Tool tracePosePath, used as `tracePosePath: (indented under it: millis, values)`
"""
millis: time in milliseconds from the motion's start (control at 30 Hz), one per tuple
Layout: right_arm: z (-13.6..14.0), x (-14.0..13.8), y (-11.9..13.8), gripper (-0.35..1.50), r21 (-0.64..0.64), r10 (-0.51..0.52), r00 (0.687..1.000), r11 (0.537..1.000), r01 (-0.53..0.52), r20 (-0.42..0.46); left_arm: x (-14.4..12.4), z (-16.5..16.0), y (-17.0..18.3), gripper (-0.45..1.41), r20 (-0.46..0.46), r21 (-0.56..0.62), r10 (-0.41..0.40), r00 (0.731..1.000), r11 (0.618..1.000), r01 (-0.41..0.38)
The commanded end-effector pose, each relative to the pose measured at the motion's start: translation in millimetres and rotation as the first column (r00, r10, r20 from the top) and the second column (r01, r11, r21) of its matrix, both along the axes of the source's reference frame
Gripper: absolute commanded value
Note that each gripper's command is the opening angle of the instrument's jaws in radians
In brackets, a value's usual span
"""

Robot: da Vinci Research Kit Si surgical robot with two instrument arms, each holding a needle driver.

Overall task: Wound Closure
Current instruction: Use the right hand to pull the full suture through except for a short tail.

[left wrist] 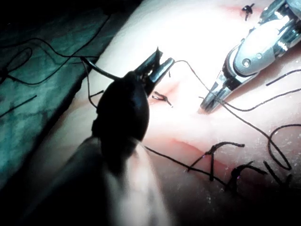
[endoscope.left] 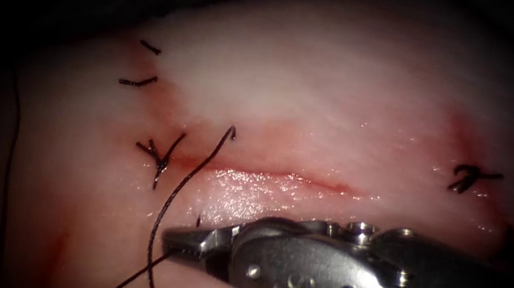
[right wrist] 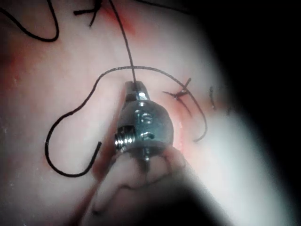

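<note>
The right arm's tool [endoscope.left: 182, 244] reaches in from the right, below the cut [endoscope.left: 265, 176], its two jaws closed together on the thread [endoscope.left: 186, 181]. Left of that grip one strand rises in a curve to where it enters the tissue just above the cut's left part, and another strand runs down from the jaws. In the left wrist view the left arm's tool [left wrist: 159, 66] hovers above the tissue [endoscope.left: 319, 99] with its jaws slightly apart; they seem to hold the curved needle, though the tips are dark and hard to read. Two knotted stitches sit on the cut line: one knot [endoscope.left: 160, 155] at its left end, another knot [endoscope.left: 468, 177] well off to the right. Two short cut ends [endoscope.left: 142, 64] lie on the tissue above the left knot. The needle can be made out at the left arm's tool.
</note>
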State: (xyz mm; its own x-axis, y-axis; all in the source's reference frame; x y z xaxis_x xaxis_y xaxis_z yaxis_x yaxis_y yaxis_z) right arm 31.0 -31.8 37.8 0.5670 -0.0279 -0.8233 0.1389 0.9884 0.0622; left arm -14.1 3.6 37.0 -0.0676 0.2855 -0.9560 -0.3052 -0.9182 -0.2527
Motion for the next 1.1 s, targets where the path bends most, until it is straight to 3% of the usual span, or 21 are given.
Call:
tracePosePath:
  millis: [33,200,433,633,833,867,967,1033,1100]
  values:
    - [-1.2,1.4,-1.0,-0.35,-0.008,-0.01,1.0,1.0,0.01,-0.015,-0.4,0.3,0.9,-0.45,0.002,-0.005,0.0,1.0,1.0,0.0]
    - [-4.5,2.1,-4.9,-0.35,-0.02,-0.046,0.998,0.999,0.045,-0.046,-0.5,0.3,0.9,-0.45,0.002,-0.005,0.0,1.0,1.0,0.0]
    - [-8.8,3.5,-7.9,-0.35,-0.019,-0.069,0.992,0.998,0.068,-0.103,-0.5,0.3,0.9,-0.45,0.001,-0.005,-0.001,1.0,1.0,0.001]
    - [-11.5,4.4,-9.3,-0.35,-0.015,-0.079,0.988,0.997,0.078,-0.134,-0.5,0.3,0.9,-0.45,0.001,-0.005,-0.001,1.0,1.0,0.001]
    - [-12.3,4.3,-8.6,-0.35,0.006,-0.049,0.987,0.999,0.05,-0.152,-0.6,0.3,0.9,-0.45,0.001,-0.005,-0.001,1.0,1.0,0.001]
    - [-12.1,4.1,-7.9,0.12,0.01,-0.033,0.987,0.999,0.035,-0.16,-0.6,0.3,0.9,-0.45,0.001,-0.005,-0.001,1.0,1.0,0.001]
    - [-11.3,3.3,-5.4,1.01,0.028,0.034,0.982,0.999,-0.029,-0.185,-0.6,0.3,0.9,-0.45,0.001,-0.005,-0.002,1.0,1.0,0.002]
    - [-10.2,2.5,-3.0,1.26,0.002,0.07,0.975,0.997,-0.071,-0.211,-0.6,0.3,0.9,-0.45,0.001,-0.005,-0.002,1.0,1.0,0.002]
    - [-9.6,2.1,-1.8,1.3,-0.003,0.085,0.973,0.996,-0.088,-0.215,-0.6,0.4,0.9,-0.45,0.001,-0.005,-0.002,1.0,1.0,0.002]
